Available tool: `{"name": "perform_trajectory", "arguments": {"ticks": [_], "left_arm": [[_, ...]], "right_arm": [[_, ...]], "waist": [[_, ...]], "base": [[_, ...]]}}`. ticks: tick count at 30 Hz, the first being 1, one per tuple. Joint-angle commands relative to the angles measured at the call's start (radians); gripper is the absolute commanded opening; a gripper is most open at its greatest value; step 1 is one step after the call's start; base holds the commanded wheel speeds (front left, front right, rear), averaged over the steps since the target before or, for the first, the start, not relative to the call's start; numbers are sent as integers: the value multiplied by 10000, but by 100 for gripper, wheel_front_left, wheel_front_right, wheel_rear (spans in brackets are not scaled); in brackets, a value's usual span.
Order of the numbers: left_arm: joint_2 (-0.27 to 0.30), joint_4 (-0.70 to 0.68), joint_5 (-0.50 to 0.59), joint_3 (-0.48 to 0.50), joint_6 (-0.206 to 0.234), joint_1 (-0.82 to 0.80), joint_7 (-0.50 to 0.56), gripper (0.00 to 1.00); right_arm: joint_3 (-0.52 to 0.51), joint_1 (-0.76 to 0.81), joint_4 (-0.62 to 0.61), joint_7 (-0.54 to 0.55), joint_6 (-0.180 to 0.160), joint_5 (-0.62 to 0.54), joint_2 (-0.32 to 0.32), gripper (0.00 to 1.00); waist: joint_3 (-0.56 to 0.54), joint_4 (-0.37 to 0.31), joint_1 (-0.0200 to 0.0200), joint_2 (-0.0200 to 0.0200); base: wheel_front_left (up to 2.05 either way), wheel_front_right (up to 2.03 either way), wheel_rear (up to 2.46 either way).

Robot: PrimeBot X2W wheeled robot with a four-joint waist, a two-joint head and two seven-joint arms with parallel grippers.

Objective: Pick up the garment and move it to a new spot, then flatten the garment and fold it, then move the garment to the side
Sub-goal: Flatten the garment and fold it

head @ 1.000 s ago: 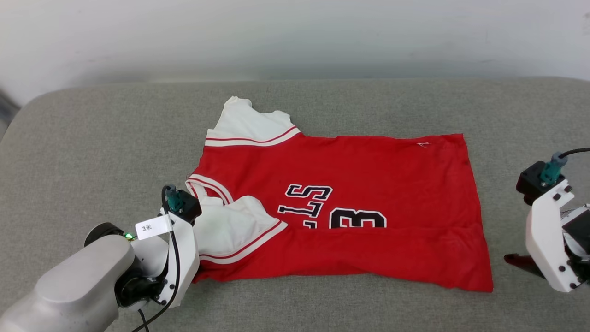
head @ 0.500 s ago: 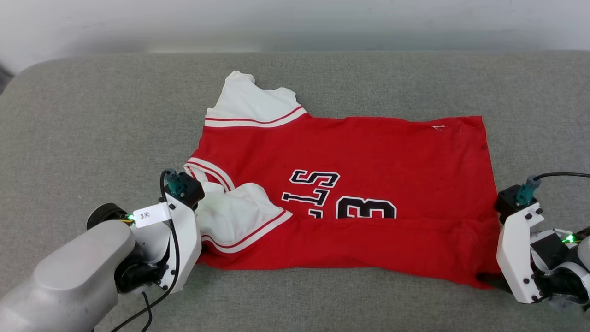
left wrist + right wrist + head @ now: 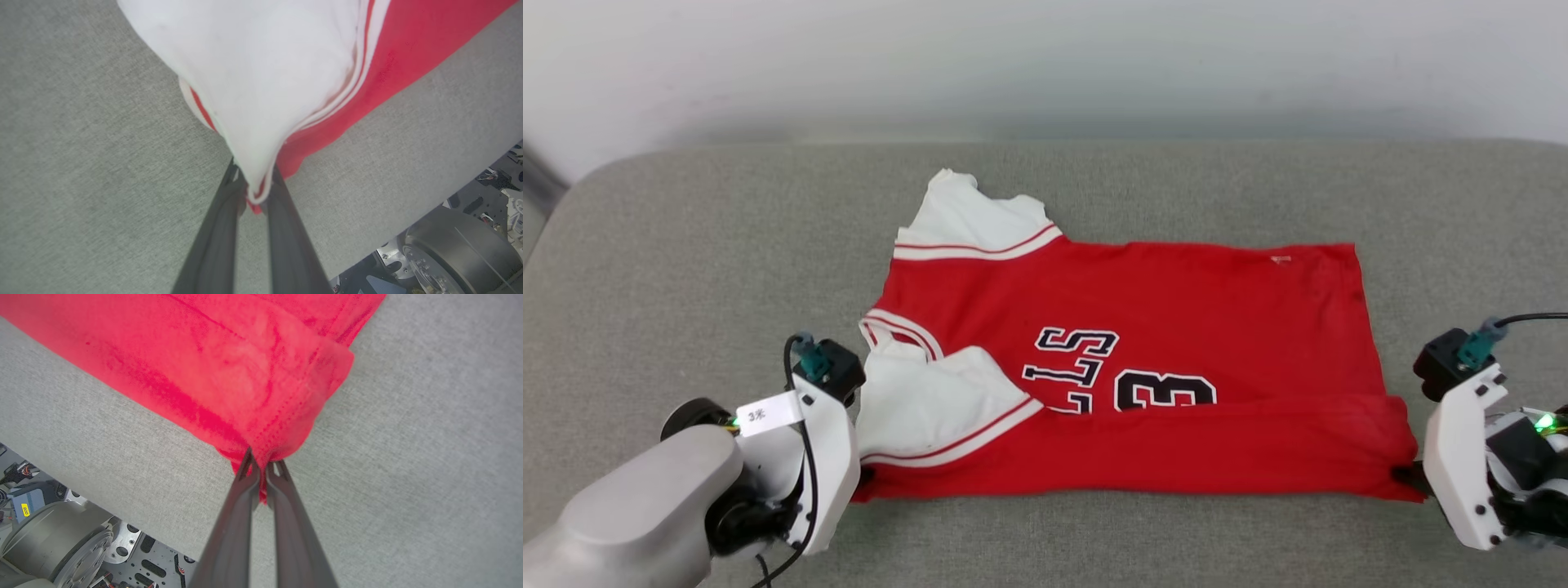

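1. Head view: the red jersey-style fabric garment point(image 3: 1176, 302), with white sleeves and striped trim, lies spread sideways in the middle of the grey upholstered cushion point(image 3: 686, 261), neck to the left and hem to the right.
2. It looks already moved and flattened. The far half is smooth and the far white sleeve point(image 3: 968, 220) lies flat at the far left.
3. Folding seems under way. A plain red band along the near edge is turned over the front and covers the lower part of the white-outlined black lettering point(image 3: 1119, 376), so only the top of the "3" shows.
4. The near white sleeve point(image 3: 931, 408) lies on top of that band, slightly rumpled.
5. Left wrist view: the left gripper point(image 3: 254, 192) has its dark fingers pressed together on the near left corner, pinching white sleeve cloth and a red edge.
6. Right wrist view: the right gripper point(image 3: 261, 467) is clamped on the near right hem corner, where the stitched red cloth bunches into a soft roll.
7. To judge by this, what is left is to finish this lengthwise fold, make any further folds, and carry the garment to the side.
8. The cloth looks thin and limp, so it is likely to sag between the two held corners.
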Motion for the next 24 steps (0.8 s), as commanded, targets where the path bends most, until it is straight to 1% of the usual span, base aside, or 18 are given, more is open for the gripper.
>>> {"name": "perform_trajectory", "arguments": {"ticks": [1,5,8,13,17,22,23,24], "left_arm": [[102,-82,-60,-29,2,187,-14,0],[508,-541,-232,-115,9,560,43,0],[713,-928,-362,-182,133,892,74,0],[880,-1388,-542,-351,369,1468,117,0],[889,-1545,-647,-409,546,1798,48,0],[815,-1343,-692,-432,639,1957,-3,0],[807,-1300,-612,-419,661,1926,-63,75],[801,-1284,-622,-369,678,1897,-134,100]], "right_arm": [[59,159,-129,-46,-4,94,-167,0],[35,528,-644,-192,-5,387,-817,0],[-69,972,-915,-269,-5,597,-1239,0],[-148,1886,-1279,-188,-5,888,-1595,0],[-154,2401,-1306,-168,-5,769,-1524,0],[-332,2566,-901,-400,-5,613,-999,0],[-392,2551,-826,-492,-5,562,-896,18],[-449,2519,-774,-608,-5,483,-811,100]], "waist": [[-247,-21,0,0],[-542,1,0,0],[-648,32,0,0],[-646,33,0,0],[-457,-9,0,0],[-278,-30,0,0],[-274,-25,0,0],[-294,-16,0,0]], "base": [[0,0,0],[0,0,0],[0,0,0],[0,0,0],[0,0,0],[0,0,0],[0,0,0],[0,0,0]]}}
